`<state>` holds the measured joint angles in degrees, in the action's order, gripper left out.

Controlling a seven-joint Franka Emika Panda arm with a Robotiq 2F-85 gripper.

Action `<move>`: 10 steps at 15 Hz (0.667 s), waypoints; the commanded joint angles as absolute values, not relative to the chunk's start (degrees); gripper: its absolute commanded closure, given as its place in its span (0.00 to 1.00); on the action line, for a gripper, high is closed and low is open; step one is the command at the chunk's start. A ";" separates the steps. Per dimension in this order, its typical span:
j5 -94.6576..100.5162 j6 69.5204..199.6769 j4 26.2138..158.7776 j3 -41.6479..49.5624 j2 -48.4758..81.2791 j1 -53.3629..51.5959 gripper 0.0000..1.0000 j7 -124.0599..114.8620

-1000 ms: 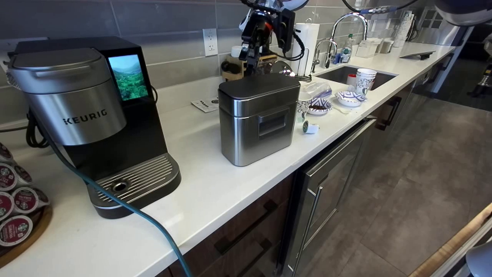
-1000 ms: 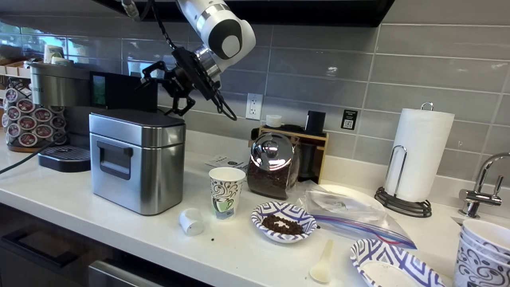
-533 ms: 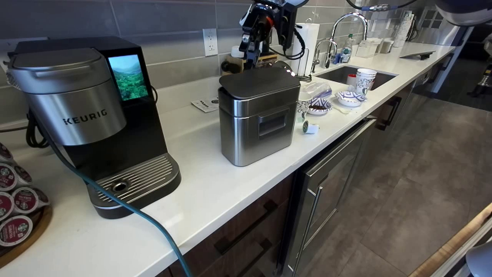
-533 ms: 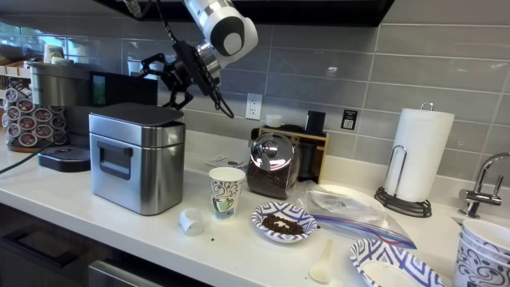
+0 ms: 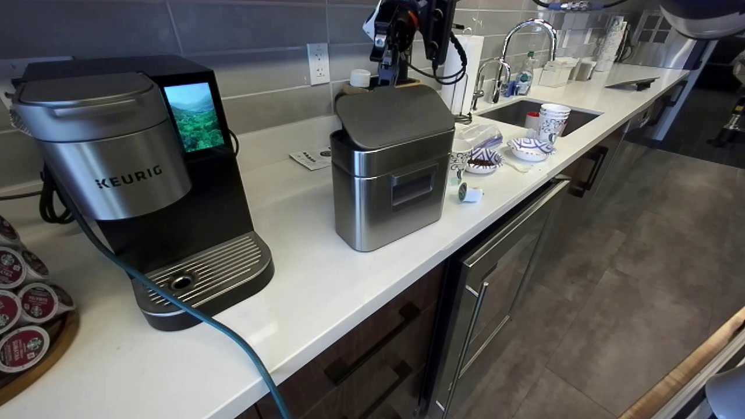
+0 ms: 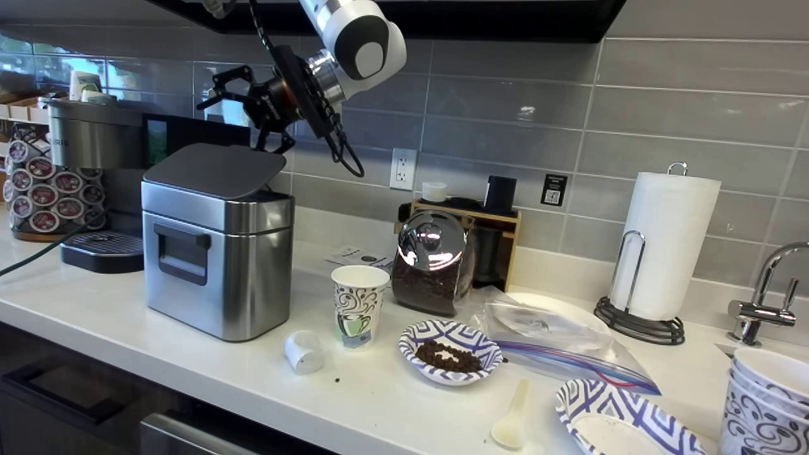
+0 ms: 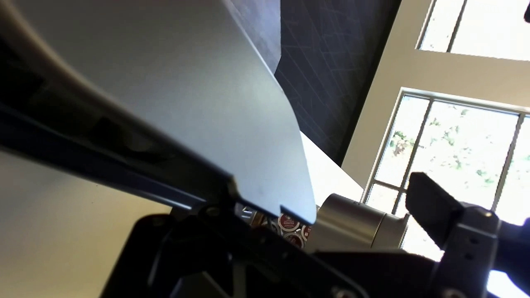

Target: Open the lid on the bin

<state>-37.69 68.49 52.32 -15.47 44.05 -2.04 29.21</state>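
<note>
The hand (image 6: 231, 126), at the end of the white arm (image 6: 366, 54), has its fingers (image 7: 432, 207) spread wide apart. The upper finger stands clear above; the lower one is at the raised edge of the lid (image 6: 215, 169), its tip hidden there, so I cannot tell the exact contact. In both exterior views the lid tilts up on the side toward the tiled wall (image 6: 505, 114), leaving a dark gap over the rim of the steel bin (image 6: 256, 278); above the recessed handle the lid lies low.

The bin stands upright on the white surface (image 6: 379, 411), near but apart from the Keurig coffee maker (image 5: 110, 157). On its other side a patterned paper cup (image 6: 359, 309) stands upright and a small white pod (image 6: 303, 351) lies just beside it. Near these are a paper bowl (image 6: 445, 379) of dark brown bits, a dark-filled jar (image 6: 423, 284), a clear plastic bag (image 6: 550, 344) and a pale spoon (image 6: 510, 426). Farther out, an upright paper towel roll (image 6: 670, 246) and stacked cups (image 6: 768, 404).
</note>
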 commanded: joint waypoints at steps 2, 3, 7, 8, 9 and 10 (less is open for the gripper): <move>-38.71 64.75 50.98 -16.27 44.26 -1.88 0.00 26.10; -39.05 64.54 50.98 -16.47 44.15 -1.84 0.00 25.60; -39.87 63.41 51.03 -17.06 43.37 -1.94 0.00 23.74; -39.90 63.29 51.03 -17.18 43.15 -1.96 0.00 23.37; -39.85 63.39 51.21 -17.24 42.83 -1.98 0.00 22.98; -39.94 63.53 51.64 -17.31 42.47 -1.85 0.00 22.64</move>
